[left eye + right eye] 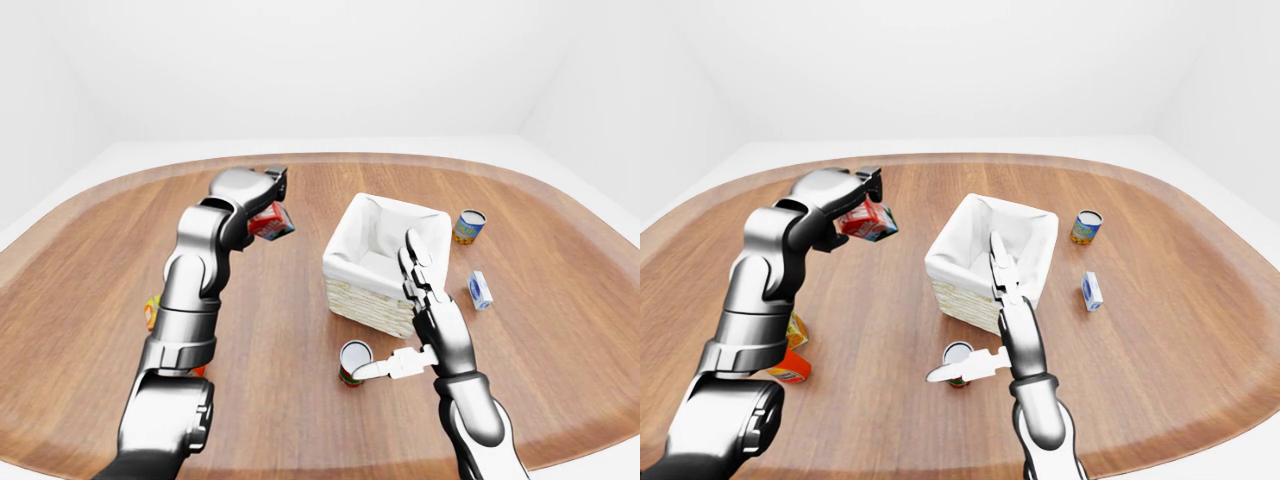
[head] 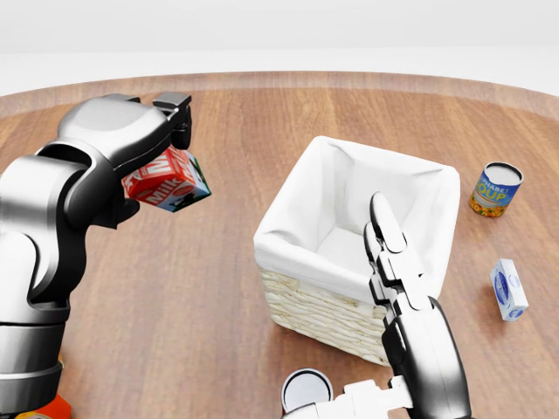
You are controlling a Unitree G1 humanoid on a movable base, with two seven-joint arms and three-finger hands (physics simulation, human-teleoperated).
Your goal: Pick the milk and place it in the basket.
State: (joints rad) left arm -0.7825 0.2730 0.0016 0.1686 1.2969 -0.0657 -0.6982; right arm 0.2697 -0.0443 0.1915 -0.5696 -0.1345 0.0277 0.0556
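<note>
The red milk carton hangs in the air, tilted, with my left hand shut on it, left of the basket in the head view. The wicker basket with its white cloth lining stands at the middle of the wooden table. My right hand is raised before the basket's lower right corner, fingers stretched out flat and holding nothing; its thumb points left toward a can.
A soup can and a small blue-white box lie right of the basket. A red-walled can stands below the basket. An orange carton and a red box sit by my left arm.
</note>
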